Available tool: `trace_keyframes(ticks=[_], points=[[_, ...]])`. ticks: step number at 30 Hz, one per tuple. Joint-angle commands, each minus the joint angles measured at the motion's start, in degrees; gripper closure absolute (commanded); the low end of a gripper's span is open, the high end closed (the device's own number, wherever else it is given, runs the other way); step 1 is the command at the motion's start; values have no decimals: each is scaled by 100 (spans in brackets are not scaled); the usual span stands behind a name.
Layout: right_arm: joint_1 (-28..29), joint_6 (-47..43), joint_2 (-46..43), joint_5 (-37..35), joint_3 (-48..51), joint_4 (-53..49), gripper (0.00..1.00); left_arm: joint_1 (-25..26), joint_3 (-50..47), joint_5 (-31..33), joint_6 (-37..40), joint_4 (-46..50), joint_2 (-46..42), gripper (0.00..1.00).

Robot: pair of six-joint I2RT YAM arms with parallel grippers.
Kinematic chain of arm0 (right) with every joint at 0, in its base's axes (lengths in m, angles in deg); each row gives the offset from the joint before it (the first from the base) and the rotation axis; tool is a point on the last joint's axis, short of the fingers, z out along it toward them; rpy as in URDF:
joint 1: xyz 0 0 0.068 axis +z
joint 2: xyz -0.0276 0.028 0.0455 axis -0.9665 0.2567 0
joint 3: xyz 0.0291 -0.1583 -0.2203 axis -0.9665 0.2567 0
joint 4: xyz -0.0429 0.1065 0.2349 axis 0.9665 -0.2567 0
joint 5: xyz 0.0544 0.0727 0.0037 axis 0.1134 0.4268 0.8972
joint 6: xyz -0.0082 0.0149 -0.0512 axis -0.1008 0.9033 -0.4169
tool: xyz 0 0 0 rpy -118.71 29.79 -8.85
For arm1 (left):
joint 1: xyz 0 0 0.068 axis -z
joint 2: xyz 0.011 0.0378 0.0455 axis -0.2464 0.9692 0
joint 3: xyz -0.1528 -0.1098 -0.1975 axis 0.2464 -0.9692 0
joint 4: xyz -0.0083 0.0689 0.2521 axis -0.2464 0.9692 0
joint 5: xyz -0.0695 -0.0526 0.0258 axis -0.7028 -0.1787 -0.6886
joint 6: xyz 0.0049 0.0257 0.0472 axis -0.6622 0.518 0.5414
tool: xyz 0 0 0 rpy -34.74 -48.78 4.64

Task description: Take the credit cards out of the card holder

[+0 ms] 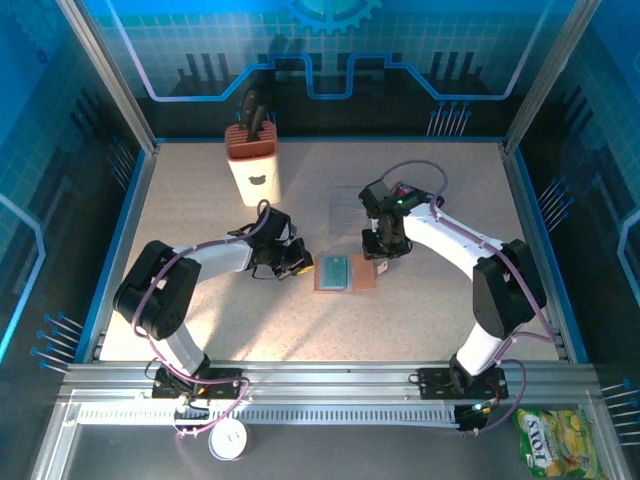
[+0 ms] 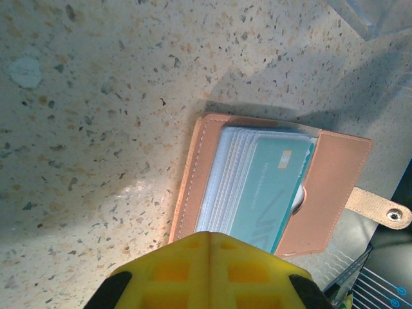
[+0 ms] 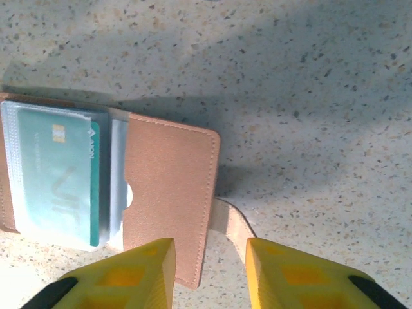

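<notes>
The tan card holder (image 1: 345, 273) lies open and flat mid-table. A teal credit card (image 2: 270, 193) sits in its clear sleeves, also the teal credit card (image 3: 61, 187) in the right wrist view. My left gripper (image 1: 295, 265) is shut with nothing in it. In its wrist view the left gripper (image 2: 209, 235) has its joined tips over the near edge of the card holder (image 2: 193, 174). My right gripper (image 1: 383, 262) stands at the holder's right side. The right gripper (image 3: 209, 254) is open. The snap strap (image 3: 228, 222) and the edge of the flap (image 3: 170, 187) lie between its fingers, not gripped.
A knife block (image 1: 253, 160) stands at the back left of the table. A clear plastic sheet (image 2: 380, 16) lies just beyond the holder. A yellow-green snack packet (image 1: 555, 440) and a white round object (image 1: 228, 440) lie off the table, in front of the arm bases.
</notes>
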Motion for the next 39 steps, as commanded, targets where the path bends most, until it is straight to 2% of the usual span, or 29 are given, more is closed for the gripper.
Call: trace_keyframes(ticks=[1,4,8,15,27,39], points=[[157,90,240,174,-72,-111,64,33,111,-116,91,153,-109,100],[185,182,400,386,16,46,58,41,113,-130,79,139,-97,100],[165,225,495,253,167,77,50,52,95,-132,89,141,-114,100],[46,179,718,249,436,205,29,61,88,-130,91,133,-91,100],[-87,232,854,1109,862,928,29,61,10,-173,-5,-9,-36,100],[-12,293,873,1413,769,1108,31,61,25,-161,29,43,-51,100]])
